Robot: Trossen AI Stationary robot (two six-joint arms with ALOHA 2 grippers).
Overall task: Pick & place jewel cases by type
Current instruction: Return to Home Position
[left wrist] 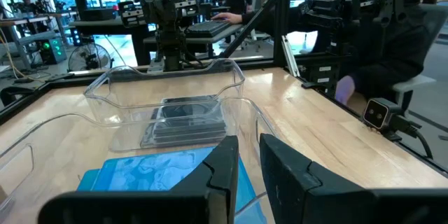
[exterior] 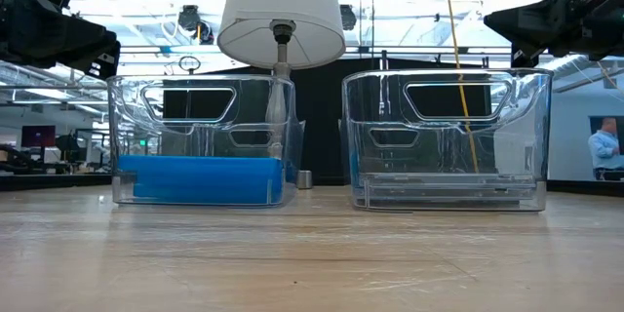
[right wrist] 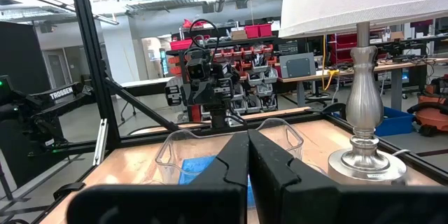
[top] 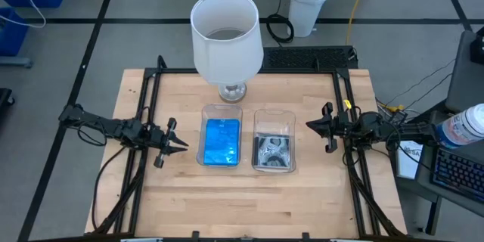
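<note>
Left gripper (top: 184, 145): holds nothing; its fingers stand a narrow gap apart. It hangs above the table to the lamp's left, on the side away from the room's white bin, pointing at the blue-filled tray.
Right gripper (top: 310, 126): holds nothing, fingers pressed together. It is level with the trays on the lamp's right, pointing at the other tray.
Between the grippers: two trays side by side, close but apart, just in front of the lamp base.
Left tray (top: 221, 111): clear, glossy plastic with rounded corners and handle cut-outs. It holds the blue jewel cases (top: 221, 142), stacked flat; I cannot tell how many.
Right tray (top: 274, 113): the same make. It holds the grey jewel cases (top: 272, 151), smoky and see-through, stacked flat; I cannot tell how many.
Lamp (top: 225, 34): one, with a white drum shade on a turned silver stem and round foot. From above, the shade stops just short of the left tray's far rim.
Table (top: 249, 204): pale wood planks inside a black metal frame.
Beyond: white bin (top: 311, 0) on the floor behind the lamp; a seated person (left wrist: 364, 35) in dark clothes off the table's right side.
</note>
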